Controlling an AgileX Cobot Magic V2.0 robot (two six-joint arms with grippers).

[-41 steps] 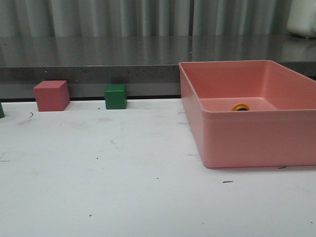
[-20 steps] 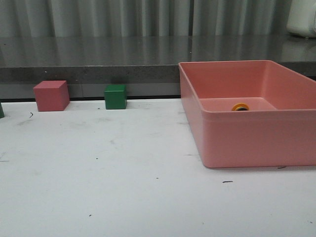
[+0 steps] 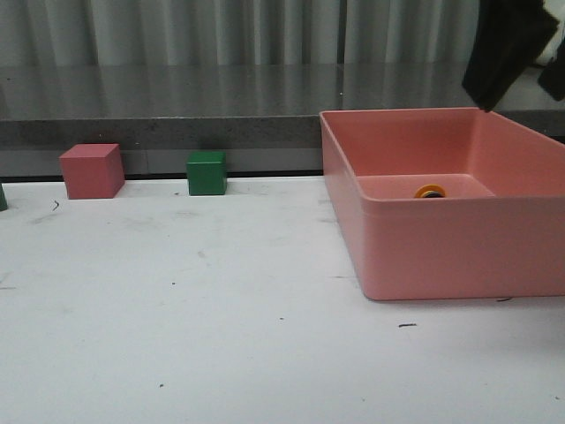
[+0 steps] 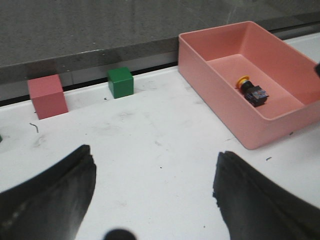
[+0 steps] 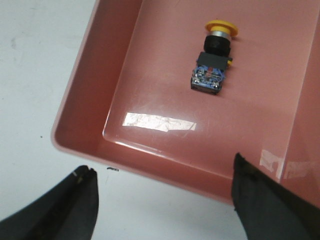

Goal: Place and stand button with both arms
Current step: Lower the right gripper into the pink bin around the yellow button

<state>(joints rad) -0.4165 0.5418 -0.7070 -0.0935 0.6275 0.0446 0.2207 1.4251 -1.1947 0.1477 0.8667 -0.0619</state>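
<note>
Front view: right arm (image 3: 510,44) has just entered at top right above the bin (image 3: 441,247), absent half a sec ago; so the reach for the button (image 3: 431,191) looks to be starting; only its yellow cap shows over the near wall; pink cube (image 3: 91,170) and green cube (image 3: 207,172) sit at the back of the counter (image 3: 221,336), well apart from the bin.

Left wrist: left gripper (image 4: 155,200) wide, empty, over bare counter; button (image 4: 252,90) lies on its side on the bin floor.

Right wrist: right gripper (image 5: 162,210) wide, empty, above the bin's near corner; button (image 5: 213,58) lies flat, long axis running cap to base, cap pointing away from the fingers; not yet standing.
</note>
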